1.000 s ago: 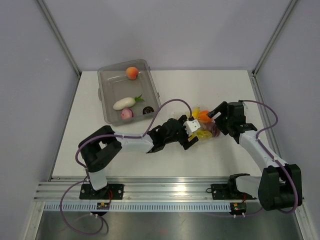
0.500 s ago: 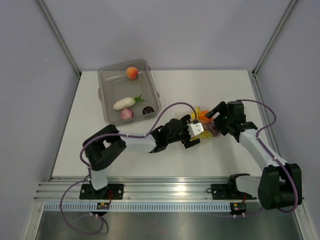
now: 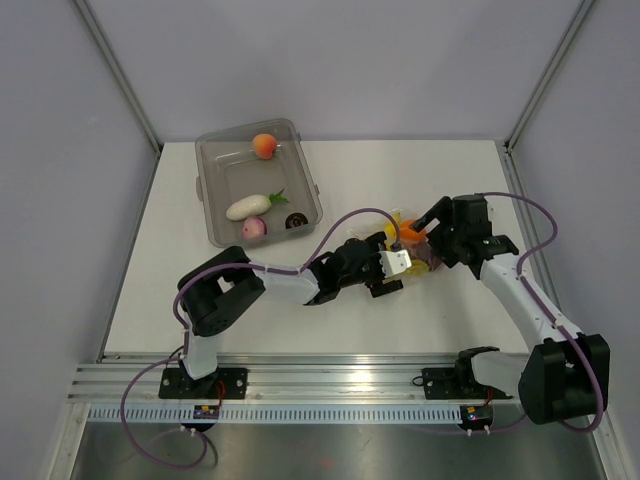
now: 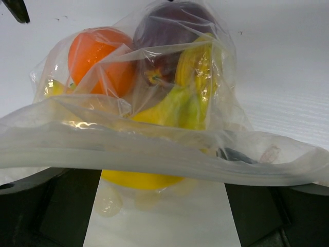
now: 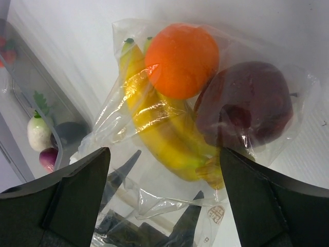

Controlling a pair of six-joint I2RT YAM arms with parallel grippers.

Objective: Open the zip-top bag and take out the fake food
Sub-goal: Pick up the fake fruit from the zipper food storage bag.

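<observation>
The zip-top bag (image 3: 418, 258) lies right of the table's middle, holding an orange (image 3: 408, 231), a yellow banana bunch (image 5: 164, 134) and a dark red apple (image 5: 247, 110). My left gripper (image 3: 392, 265) is at the bag's near-left end, jaws spread wide. In the left wrist view the bag's mouth edge (image 4: 154, 149) stretches across both fingers, with the orange (image 4: 97, 59), bananas (image 4: 190, 92) and apple (image 4: 167, 31) behind it. My right gripper (image 3: 428, 222) hovers open over the bag's far side (image 5: 169, 198), touching nothing. Its view shows the left fingertips (image 5: 123, 164) dark behind the film.
A clear-grey tub (image 3: 210, 215) stands at the back left with a peach (image 3: 264, 146), a white radish (image 3: 247, 207), a pink-red piece (image 3: 254, 228) and a dark round piece (image 3: 296, 220). The enclosure walls rise on both sides.
My left gripper has turned a little at the bag's end, and the bag has barely moved. My right gripper has risen a little.
</observation>
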